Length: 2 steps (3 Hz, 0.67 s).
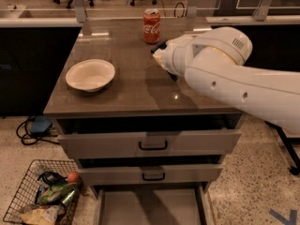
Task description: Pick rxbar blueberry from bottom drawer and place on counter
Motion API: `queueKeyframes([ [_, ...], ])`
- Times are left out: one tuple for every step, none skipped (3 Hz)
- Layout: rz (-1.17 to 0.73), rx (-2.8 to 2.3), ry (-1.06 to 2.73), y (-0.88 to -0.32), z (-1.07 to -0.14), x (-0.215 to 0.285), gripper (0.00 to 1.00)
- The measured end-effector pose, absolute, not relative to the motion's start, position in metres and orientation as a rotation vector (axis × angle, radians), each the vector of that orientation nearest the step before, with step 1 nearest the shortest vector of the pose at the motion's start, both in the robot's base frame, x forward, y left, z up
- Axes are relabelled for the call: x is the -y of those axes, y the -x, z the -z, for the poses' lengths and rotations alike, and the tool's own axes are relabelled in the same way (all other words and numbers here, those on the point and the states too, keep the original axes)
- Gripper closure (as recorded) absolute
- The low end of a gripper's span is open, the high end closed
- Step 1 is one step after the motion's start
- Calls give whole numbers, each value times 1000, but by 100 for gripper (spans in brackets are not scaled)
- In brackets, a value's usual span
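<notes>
My gripper [160, 56] is over the right half of the counter [126, 90], just in front of the red cola can. It is shut on the rxbar blueberry [158, 47], of which only a dark blue-black edge shows past the pale fingers; the wide white arm hides the rest. The bottom drawer [150, 205] is pulled open at the bottom of the view and its pale-grey floor shows nothing on it.
A red cola can [151, 26] stands at the back of the counter. A white bowl [90, 74] sits on its left half. Two upper drawers [152, 144] with black handles are partly out. A wire basket [40, 196] of items stands on the floor at left.
</notes>
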<state>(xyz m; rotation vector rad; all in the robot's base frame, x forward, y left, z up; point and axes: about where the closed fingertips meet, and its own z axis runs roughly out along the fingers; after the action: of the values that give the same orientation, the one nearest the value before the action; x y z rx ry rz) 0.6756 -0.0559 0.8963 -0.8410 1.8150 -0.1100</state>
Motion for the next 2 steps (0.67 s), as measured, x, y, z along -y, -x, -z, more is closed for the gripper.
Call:
queueKeyframes([
  [109,-1814,832,-682,-911,58,87],
  [107,-1811,833,-680,-912,57,55],
])
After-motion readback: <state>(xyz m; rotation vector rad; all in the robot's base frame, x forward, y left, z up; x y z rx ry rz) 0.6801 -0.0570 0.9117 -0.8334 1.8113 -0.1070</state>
